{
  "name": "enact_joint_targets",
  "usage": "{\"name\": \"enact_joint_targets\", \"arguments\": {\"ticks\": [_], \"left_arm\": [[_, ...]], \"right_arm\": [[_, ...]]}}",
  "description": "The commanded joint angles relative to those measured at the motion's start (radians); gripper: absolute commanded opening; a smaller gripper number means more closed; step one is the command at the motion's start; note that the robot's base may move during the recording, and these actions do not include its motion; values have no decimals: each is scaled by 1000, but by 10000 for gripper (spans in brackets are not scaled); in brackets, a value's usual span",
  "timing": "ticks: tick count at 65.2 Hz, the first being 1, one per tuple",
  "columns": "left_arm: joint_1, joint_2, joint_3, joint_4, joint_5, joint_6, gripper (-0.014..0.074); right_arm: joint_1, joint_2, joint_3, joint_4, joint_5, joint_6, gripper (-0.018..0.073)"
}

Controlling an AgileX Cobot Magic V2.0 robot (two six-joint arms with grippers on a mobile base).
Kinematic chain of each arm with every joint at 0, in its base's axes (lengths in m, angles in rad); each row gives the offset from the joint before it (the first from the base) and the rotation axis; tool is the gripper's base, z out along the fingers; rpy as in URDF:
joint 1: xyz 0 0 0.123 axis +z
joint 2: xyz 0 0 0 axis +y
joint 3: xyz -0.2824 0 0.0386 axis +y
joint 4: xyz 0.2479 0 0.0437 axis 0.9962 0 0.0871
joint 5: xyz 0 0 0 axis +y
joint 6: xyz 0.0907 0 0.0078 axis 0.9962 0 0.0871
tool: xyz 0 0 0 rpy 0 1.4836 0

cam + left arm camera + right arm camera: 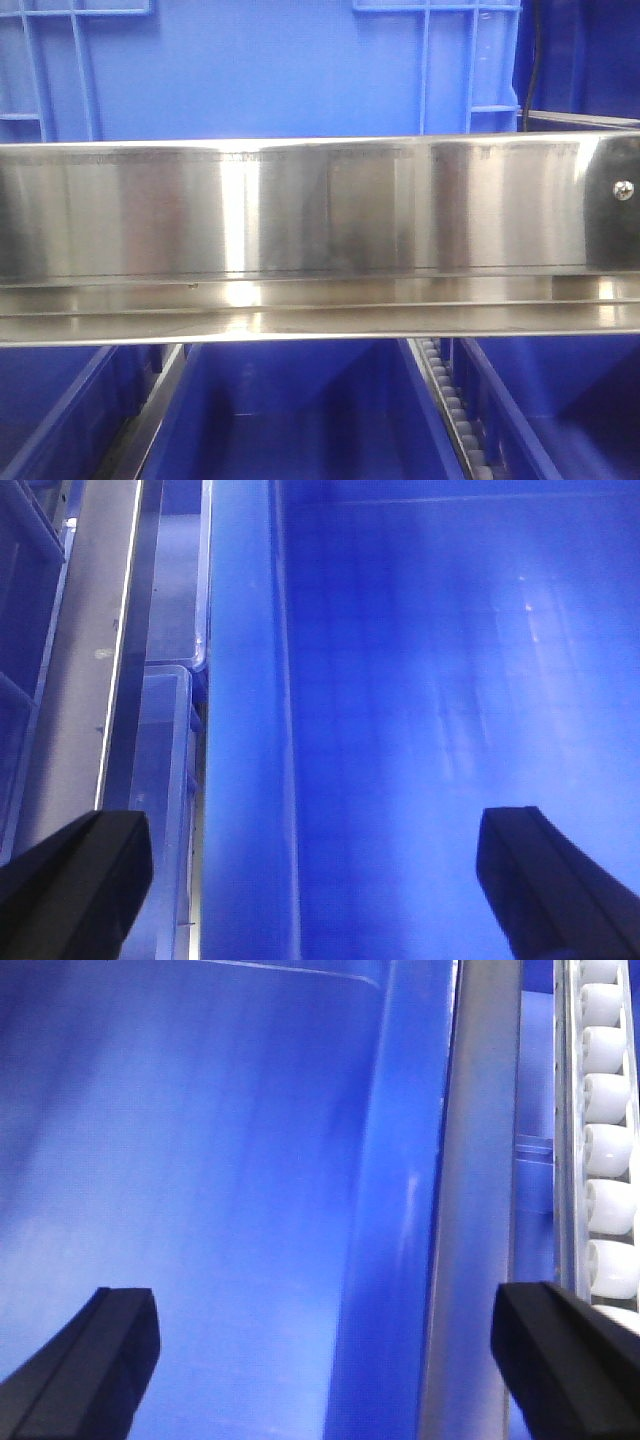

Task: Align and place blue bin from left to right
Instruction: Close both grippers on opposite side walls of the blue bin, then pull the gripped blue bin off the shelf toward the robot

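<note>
We straddle the blue bin (450,680) with both hands open: left hand (318,825) over its left wall, right hand (325,1298) opposite. It runs near-to-far.

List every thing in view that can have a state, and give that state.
blue bin, empty where visible, not gripped.
left gripper, open, astride the blue bin's left wall.
right gripper, open, astride the blue bin's right wall.
upper bin, sitting behind and above the steel rail, contents hidden.
</note>
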Motion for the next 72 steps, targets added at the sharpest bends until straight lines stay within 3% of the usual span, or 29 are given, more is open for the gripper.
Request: {"name": "enact_joint_targets", "arguments": {"ticks": [1,13,20,29,40,46,52,72], "left_arm": [[2,-4,-8,-6,-10,2,548],[2,-4,-8,-6,-10,2,548],[2,-4,-8,-6,-10,2,543],[2,-4,-8,1,-10,2,450],[2,-4,-8,12,-12,2,148],[2,-4,-8,14,-12,2,-41],[2,-4,-8,14,-14,2,0],[2,-4,-8,14,-14,2,-9]], "right_arm": [[-4,-6,-10,-4,-12,4,558],[-4,-6,-10,-4,-12,4,556],[-4,-6,-10,-4,-12,4,479],[-4,-6,-10,-4,-12,4,211],[-4,-6,-10,-4,-12,4,-99],[-4,-6,-10,-8,-12,4,-76],[-4,-6,-10,-9,-12,4,-81],[-4,-6,-10,-12,-12,4,-81]]}}
